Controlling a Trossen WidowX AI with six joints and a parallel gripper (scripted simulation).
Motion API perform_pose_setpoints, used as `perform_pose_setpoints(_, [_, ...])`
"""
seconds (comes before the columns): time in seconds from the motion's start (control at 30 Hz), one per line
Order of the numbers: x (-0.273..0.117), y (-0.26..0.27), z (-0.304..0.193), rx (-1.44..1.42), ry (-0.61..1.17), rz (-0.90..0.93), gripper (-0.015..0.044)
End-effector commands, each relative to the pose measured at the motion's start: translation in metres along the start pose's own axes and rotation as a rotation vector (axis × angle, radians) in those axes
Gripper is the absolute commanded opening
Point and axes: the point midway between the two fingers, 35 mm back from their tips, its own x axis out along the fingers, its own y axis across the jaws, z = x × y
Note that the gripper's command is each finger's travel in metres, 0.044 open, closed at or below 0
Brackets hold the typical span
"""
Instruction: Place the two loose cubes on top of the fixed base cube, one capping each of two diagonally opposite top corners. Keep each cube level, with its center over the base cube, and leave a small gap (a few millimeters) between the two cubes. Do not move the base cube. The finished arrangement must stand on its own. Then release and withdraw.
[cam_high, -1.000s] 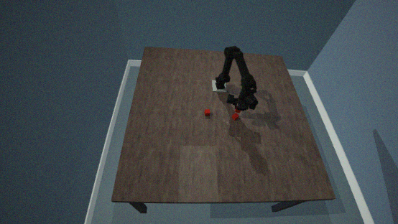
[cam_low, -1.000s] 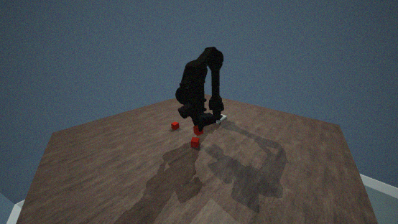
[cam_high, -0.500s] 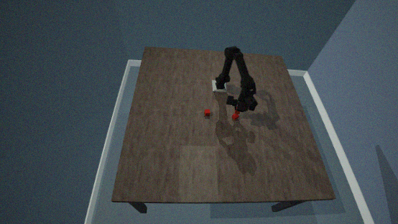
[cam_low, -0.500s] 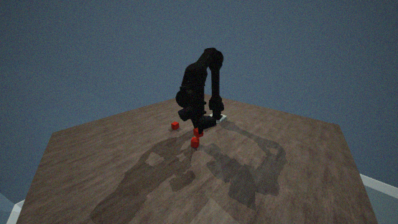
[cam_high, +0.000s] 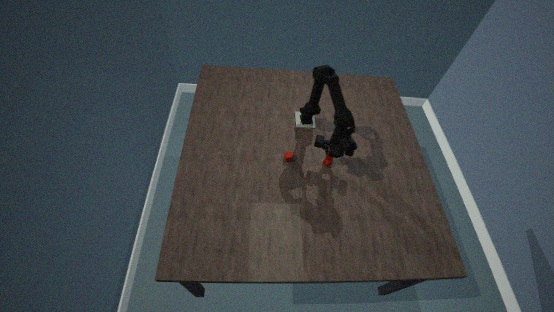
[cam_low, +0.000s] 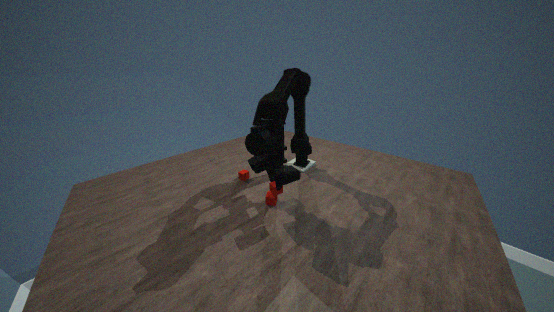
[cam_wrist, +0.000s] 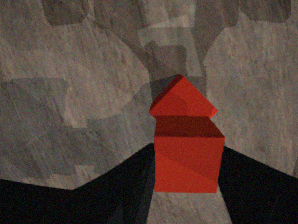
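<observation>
I have the gripper (cam_wrist: 188, 192) clamped on a red cube (cam_wrist: 188, 156), held just above the base cube (cam_wrist: 182, 99), which sits on the table (cam_low: 380, 260) and looks turned cornerwise to it in the wrist view. The other cube (cam_high: 288, 156) rests on the table, well to the left in the top view.

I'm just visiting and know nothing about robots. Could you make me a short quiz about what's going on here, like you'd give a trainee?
1. True or false: the pincer is holding a red cube.
2. How many red cubes show in the exterior view?
3. The cube on the table just under the held one is: A) touching it, B) below it with a gap, C) beside the arm's base.

Key: 1 true; 2 three; 3 B.
</observation>
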Motion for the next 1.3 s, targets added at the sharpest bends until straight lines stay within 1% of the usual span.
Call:
perform_pose_setpoints(0.0, [0.001, -0.001, 0.0, 0.006, -0.002, -0.005, 0.0105])
perform_pose_setpoints(0.6, [0.003, -0.001, 0.0, -0.001, -0.002, -0.005, 0.0105])
perform_pose_setpoints(0.73, [0.003, -0.001, 0.0, -0.001, -0.002, -0.005, 0.0205])
perform_pose_setpoints(0.9, [0.003, -0.001, 0.0, -0.001, -0.002, -0.005, 0.0205])
perform_pose_setpoints(1.27, [-0.013, 0.0, -0.001, 0.0, 0.002, -0.001, 0.0205])
